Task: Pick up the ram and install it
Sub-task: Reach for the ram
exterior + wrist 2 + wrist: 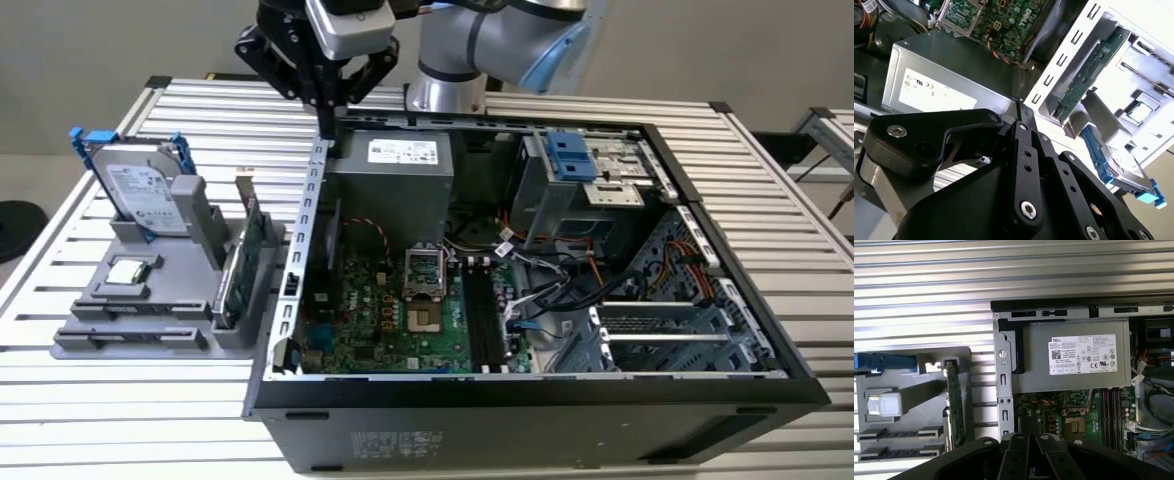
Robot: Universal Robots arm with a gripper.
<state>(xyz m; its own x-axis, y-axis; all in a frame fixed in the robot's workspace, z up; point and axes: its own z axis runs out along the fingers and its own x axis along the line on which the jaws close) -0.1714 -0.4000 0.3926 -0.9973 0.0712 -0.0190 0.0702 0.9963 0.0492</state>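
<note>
Pickup not yet begun — the gripper [324,128] hovers above the case wall [314,200], fingers [1024,145] pressed together, empty; grasping the ram needs them spread.

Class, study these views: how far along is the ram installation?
Nothing looks done: the motherboard's black slots look empty. In hand: nothing; the gripper, shut, hangs above the case's slotted wall. Left: all of it; what seems to be the ram sits in the grey holder.
</note>
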